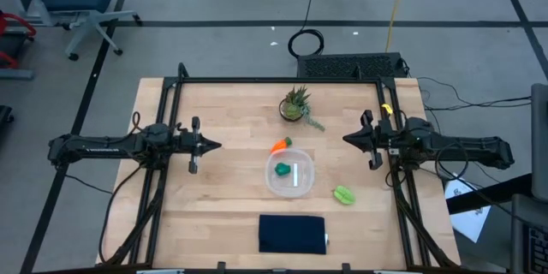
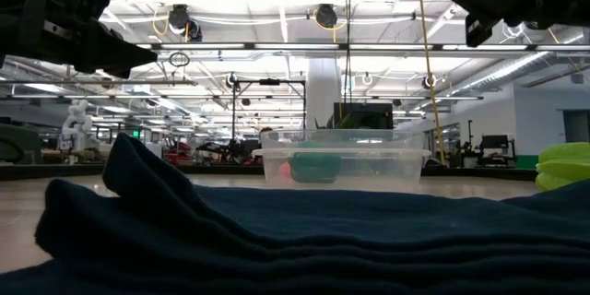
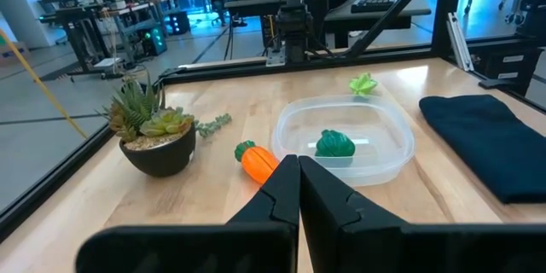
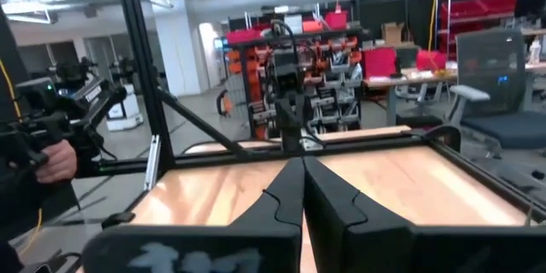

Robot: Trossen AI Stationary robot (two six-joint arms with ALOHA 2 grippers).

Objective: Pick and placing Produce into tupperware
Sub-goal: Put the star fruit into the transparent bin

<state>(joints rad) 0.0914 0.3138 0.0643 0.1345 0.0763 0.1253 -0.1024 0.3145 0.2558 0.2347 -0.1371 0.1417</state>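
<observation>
The clear tupperware (image 1: 289,178) sits mid-table with the dark green lump (image 1: 282,169) resting inside it; both also show in the left wrist view, tupperware (image 3: 388,158) and lump (image 3: 334,144). The orange carrot (image 1: 280,145) lies on the wood just beyond the container's far-left rim, seen as carrot (image 3: 258,160). The yellow-green leaf piece (image 1: 344,195) lies on the table right of the container. My left gripper (image 1: 216,145) hovers shut left of the carrot, above the table. My right gripper (image 1: 347,139) hovers shut at the right, raised and touching nothing.
A spiky potted plant (image 1: 296,104) stands beyond the carrot toward the far edge. A folded navy cloth (image 1: 292,234) lies at the near edge and fills the low view's foreground. A dark metal frame (image 1: 257,80) runs round the table. A person's hand (image 4: 51,160) shows beyond the table.
</observation>
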